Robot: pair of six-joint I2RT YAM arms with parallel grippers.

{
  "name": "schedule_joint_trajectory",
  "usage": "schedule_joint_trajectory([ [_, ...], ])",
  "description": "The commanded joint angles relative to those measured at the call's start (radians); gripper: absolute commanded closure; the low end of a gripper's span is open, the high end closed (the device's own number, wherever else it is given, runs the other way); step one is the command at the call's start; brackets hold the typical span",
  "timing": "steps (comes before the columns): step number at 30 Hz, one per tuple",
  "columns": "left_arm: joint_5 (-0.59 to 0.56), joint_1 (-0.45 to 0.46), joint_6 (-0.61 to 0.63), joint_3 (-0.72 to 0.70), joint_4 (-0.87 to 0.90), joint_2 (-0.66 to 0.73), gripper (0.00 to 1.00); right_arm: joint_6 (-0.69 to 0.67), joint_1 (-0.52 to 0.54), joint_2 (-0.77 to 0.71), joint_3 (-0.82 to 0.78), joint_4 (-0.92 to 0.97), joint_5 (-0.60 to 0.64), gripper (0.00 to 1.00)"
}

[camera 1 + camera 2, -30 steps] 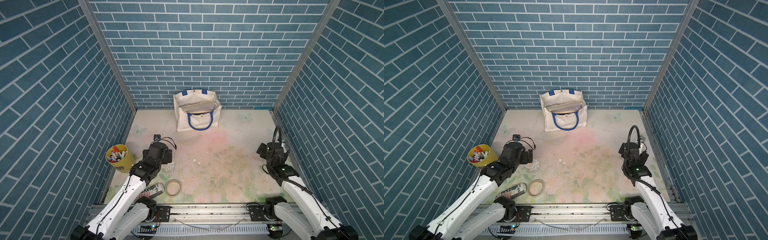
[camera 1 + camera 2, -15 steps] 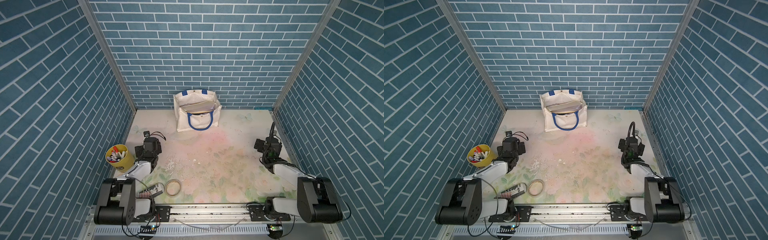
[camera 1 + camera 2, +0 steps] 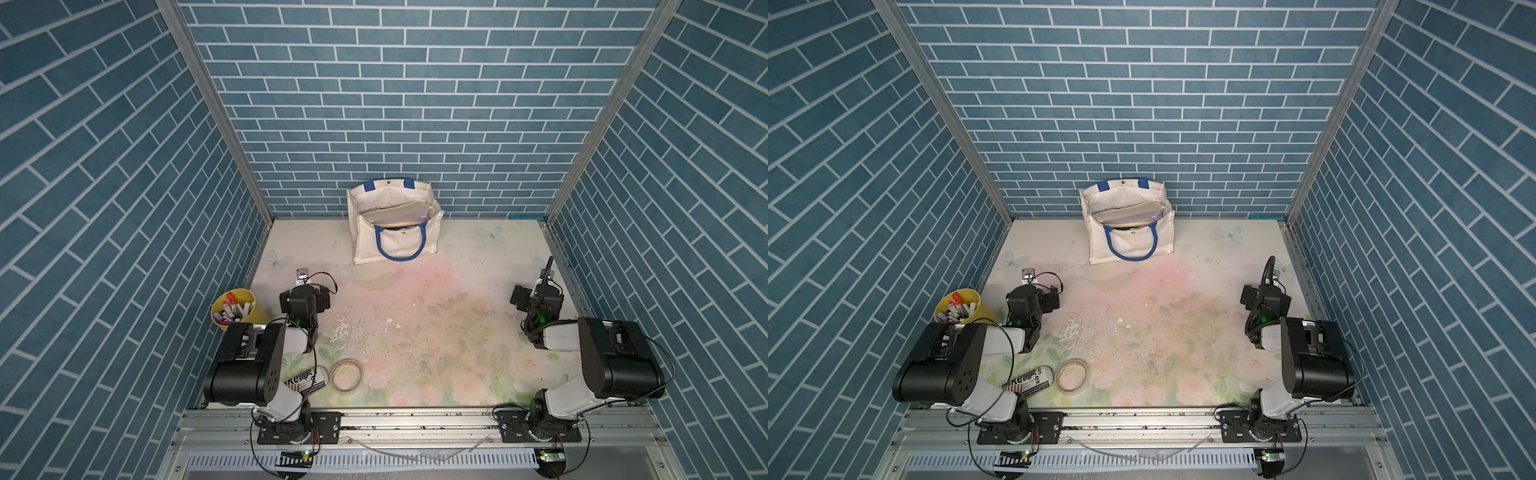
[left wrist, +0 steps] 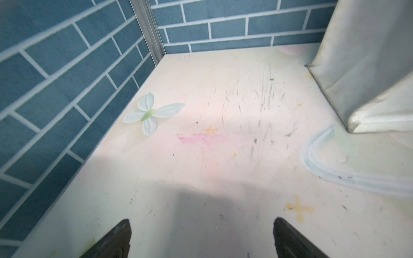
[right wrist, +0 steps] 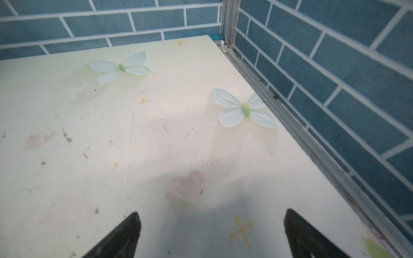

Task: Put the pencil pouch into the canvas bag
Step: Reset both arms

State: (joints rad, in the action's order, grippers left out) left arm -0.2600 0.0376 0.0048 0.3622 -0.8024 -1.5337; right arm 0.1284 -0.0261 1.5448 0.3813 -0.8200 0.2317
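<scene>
The canvas bag (image 3: 365, 243) (image 3: 1099, 243) stands upright at the far middle of the tabletop (image 3: 436, 332), its back against the brick rear wall. It is boxy and off-white, somewhat smudged. One blue loop handle (image 3: 399, 258) hangs down over the front panel, and the stubs of the other show at the back rim on either side of a small snap button (image 3: 389, 182). Its mouth gapes open. Inside, a flat tan pencil pouch (image 3: 401, 212) (image 3: 1129, 212) lies slanted across the opening, fully within the bag's walls, with a dark edge just under it. In the left wrist view only a lower corner of the bag (image 4: 362, 67) shows, creased and resting flat on the tabletop.

Both arms sit folded low at the near corners, well apart from the bag. The left end effector (image 4: 201, 223) is released, jaws spread wide over bare tabletop with nothing between them. The right end effector (image 5: 211, 213) is likewise released and empty, near the right side rail.

Just beside the left arm stands a yellow cup (image 3: 258, 318) full of markers. Near the front edge lie a tape roll (image 3: 333, 376) and a printed can (image 3: 305, 378) on its side, partly under the left arm.
</scene>
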Motion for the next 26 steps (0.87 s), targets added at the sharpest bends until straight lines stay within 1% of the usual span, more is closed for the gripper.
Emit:
schedule_joint_trajectory([
  [1, 0.012, 0.014, 0.033, -0.008, -0.140, -0.003, 0.01, -0.032, 0.003, -0.007, -0.003, -0.063, -0.016, 0.01],
  [2, 0.020, 0.015, 0.029, -0.004, -0.106, 0.012, 0.01, -0.034, 0.003, -0.002, -0.006, -0.082, -0.016, 0.01],
  [3, 0.017, 0.015, 0.035, -0.004, -0.127, 0.002, 0.01, -0.033, 0.003, -0.006, -0.003, -0.070, -0.015, 0.01],
  [5, 0.021, 0.015, 0.031, 0.000, -0.100, 0.011, 0.01, -0.035, 0.004, -0.007, -0.010, -0.080, -0.014, 0.01],
  [6, 0.018, 0.016, 0.038, -0.002, -0.127, 0.000, 0.01, -0.037, 0.006, -0.010, -0.013, -0.086, -0.011, 0.01],
  [8, 0.019, 0.016, 0.033, 0.003, -0.104, 0.008, 0.01, -0.048, 0.009, -0.007, -0.008, -0.078, -0.042, 0.01],
  [9, 0.017, 0.016, 0.039, -0.002, -0.125, 0.000, 0.01, -0.050, 0.008, -0.007, -0.006, -0.071, -0.041, 0.01],
  [17, 0.021, 0.016, 0.038, 0.000, -0.116, 0.001, 0.01, -0.055, 0.009, -0.007, -0.002, -0.069, -0.059, 0.01],
  [20, 0.087, 0.012, 0.054, 0.020, -0.078, 0.000, 0.01, -0.054, 0.008, -0.007, -0.002, -0.068, -0.058, 0.01],
  [25, 0.094, 0.009, 0.055, 0.018, -0.085, 0.000, 0.01, -0.057, 0.008, -0.008, -0.009, -0.076, -0.066, 0.01],
  [26, 0.092, 0.010, 0.057, 0.010, -0.097, 0.003, 0.01, -0.069, 0.008, -0.011, -0.029, -0.110, -0.098, 0.01],
])
